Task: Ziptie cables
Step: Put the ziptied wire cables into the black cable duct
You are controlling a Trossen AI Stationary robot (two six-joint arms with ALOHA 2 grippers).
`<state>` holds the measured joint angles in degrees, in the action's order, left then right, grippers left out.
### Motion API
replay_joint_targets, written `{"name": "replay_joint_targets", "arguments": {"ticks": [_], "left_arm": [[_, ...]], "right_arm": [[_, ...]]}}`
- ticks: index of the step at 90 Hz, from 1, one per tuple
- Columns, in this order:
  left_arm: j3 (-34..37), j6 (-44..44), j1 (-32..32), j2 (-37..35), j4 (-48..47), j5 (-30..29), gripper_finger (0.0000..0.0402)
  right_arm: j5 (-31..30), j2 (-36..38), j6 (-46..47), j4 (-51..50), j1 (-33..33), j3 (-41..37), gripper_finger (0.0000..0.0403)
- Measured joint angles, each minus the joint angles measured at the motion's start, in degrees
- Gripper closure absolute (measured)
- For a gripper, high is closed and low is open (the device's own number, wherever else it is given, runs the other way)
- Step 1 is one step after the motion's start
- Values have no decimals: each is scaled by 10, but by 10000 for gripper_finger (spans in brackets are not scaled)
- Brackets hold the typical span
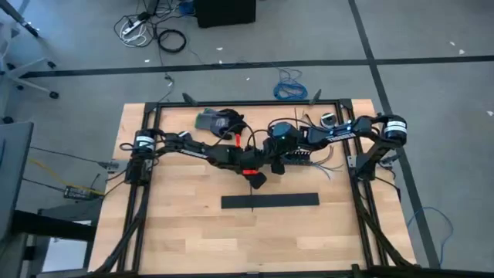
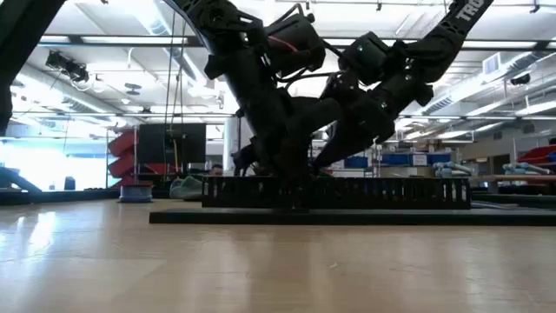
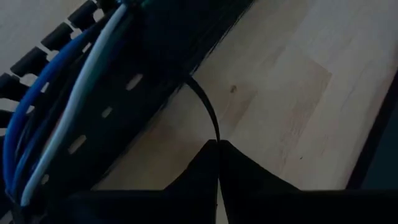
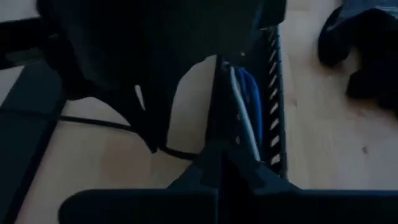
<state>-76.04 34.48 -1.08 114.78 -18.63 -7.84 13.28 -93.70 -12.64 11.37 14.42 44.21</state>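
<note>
Currently threading: left gripper (image 3: 216,149) jaws clamped on a ziptie (image 3: 205,111) beside the cables (image 3: 56,106); right gripper (image 4: 219,163) jaws together. Next: loop strip around the bundle.

Near the middle of the high view the left gripper (image 1: 257,179) and the right gripper (image 1: 287,157) meet over the table (image 1: 177,224), the left arm reaching in from the frame's left, the right arm from its right. Below them in the frame lies the flat bar (image 1: 270,201). Above and left of them sits a heap of cloth (image 1: 218,121). The cables (image 3: 59,99) lie in the slotted duct (image 3: 118,106), and a ziptie (image 3: 205,112) runs from the duct to the left gripper's fingers (image 3: 249,186).
</note>
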Motion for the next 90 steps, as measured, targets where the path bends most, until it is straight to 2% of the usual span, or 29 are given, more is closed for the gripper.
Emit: {"name": "replay_joint_targets", "arguments": {"ticks": [28, 64, 90], "left_arm": [[0, 3, 0, 0, -1, -2, 401], [0, 2, 0, 0, -5, 1, 401], [0, 2, 0, 0, -5, 1, 401]], "right_arm": [[4, -45, 11, 35, 7, -6, 403], [-5, -7, 12, 5, 3, -9, 403], [0, -5, 12, 27, -6, -9, 403]]}}
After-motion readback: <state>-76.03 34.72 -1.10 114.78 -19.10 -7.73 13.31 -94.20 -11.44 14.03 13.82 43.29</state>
